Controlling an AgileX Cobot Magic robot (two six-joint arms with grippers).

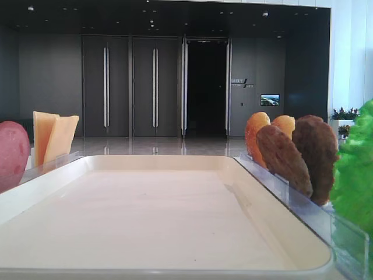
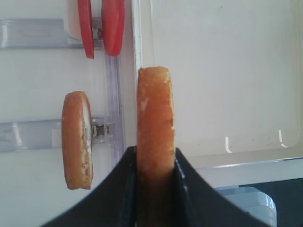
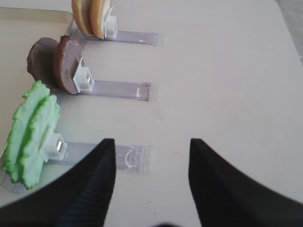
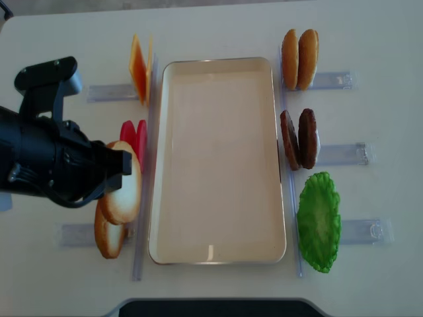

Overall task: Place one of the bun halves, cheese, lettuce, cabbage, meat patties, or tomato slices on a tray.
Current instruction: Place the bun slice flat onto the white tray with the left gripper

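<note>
My left gripper (image 2: 155, 153) is shut on a bun half (image 2: 155, 118), held edge-on over the left rim of the cream tray (image 2: 222, 71). From above, this bun half (image 4: 122, 188) hangs just left of the tray (image 4: 218, 259), under the left gripper (image 4: 122, 164). A second bun half (image 4: 108, 236) stands in its rack. Tomato slices (image 4: 134, 135) and cheese (image 4: 139, 69) stand left of the tray, meat patties (image 4: 299, 139) and lettuce (image 4: 318, 221) to its right. My right gripper (image 3: 151, 142) is open over bare table beside the lettuce (image 3: 31, 132). Cabbage is out of view.
Two orange-golden rounded pieces (image 4: 299, 59) stand in a rack at the tray's far right corner. Clear plastic racks (image 4: 344, 155) stick out from both long sides of the tray. A dark edge (image 4: 211, 307) runs along the table's near side.
</note>
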